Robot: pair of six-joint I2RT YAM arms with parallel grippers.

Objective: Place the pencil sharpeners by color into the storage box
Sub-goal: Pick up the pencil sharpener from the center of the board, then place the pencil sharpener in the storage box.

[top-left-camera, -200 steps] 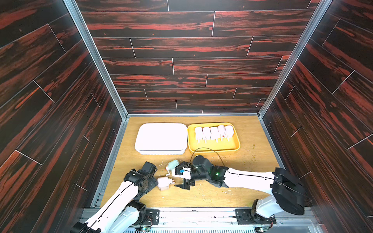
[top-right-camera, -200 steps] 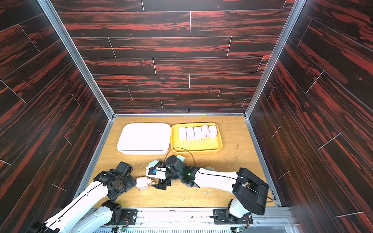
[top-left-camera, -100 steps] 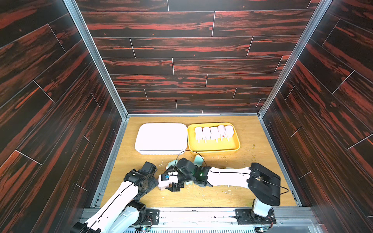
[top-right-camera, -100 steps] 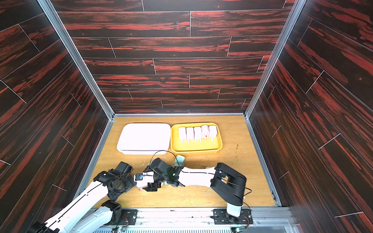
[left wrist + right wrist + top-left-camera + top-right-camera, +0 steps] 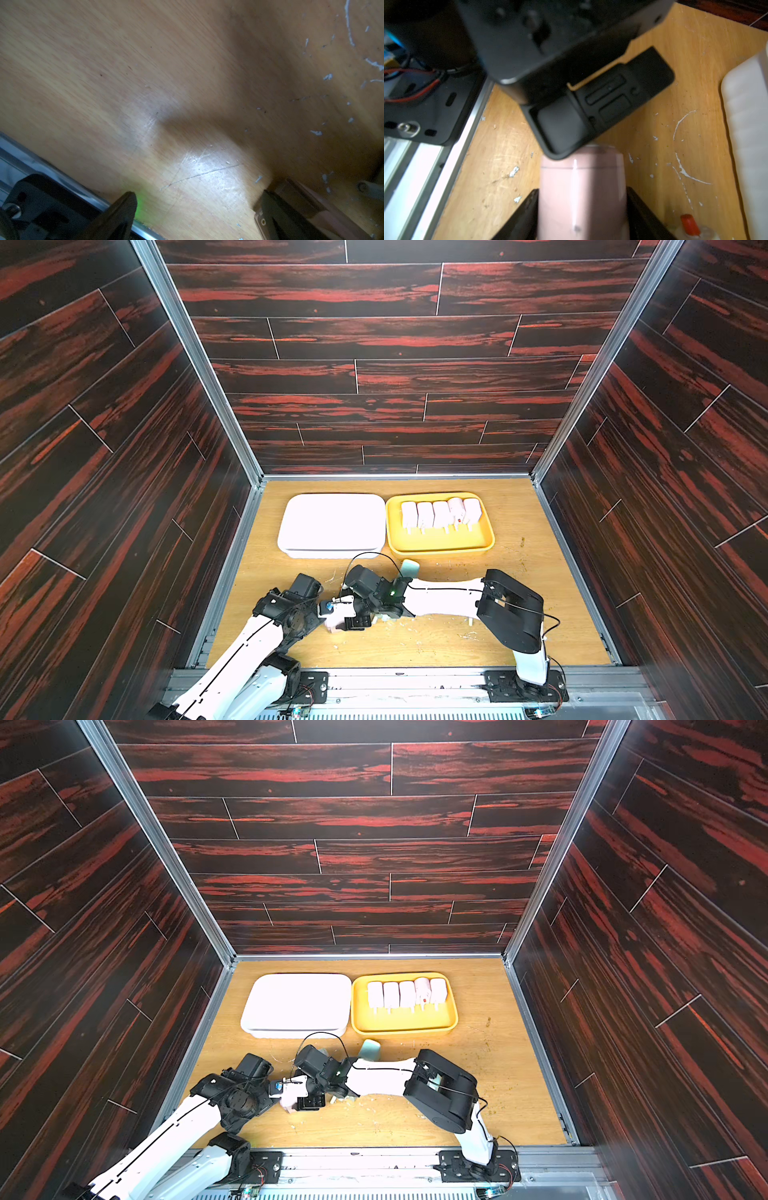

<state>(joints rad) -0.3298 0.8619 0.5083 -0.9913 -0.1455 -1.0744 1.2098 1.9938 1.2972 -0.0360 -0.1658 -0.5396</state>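
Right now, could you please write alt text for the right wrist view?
The right gripper has a finger on each side of a pale pink pencil sharpener lying on the wooden table. The left gripper is close beside it, and a white tray shows at the edge.

Both arms share one build: glossy white link shells joined by bulky matte black joint housings. The right arm point(image 5: 440, 596) has a large black elbow block point(image 5: 510, 614) with an open slot, and a thin black cable loops free over the wrist and runs along the white forearm. A small green indicator light point(image 5: 391, 593) glows on its black wrist module. The left arm point(image 5: 178, 1129) shows a round black joint housing point(image 5: 241, 1099) and a black seam line along its white shell. Each arm stands on a black base plate point(image 5: 515, 691) with red and black wires. The jaws are matte black with ribbed panels.
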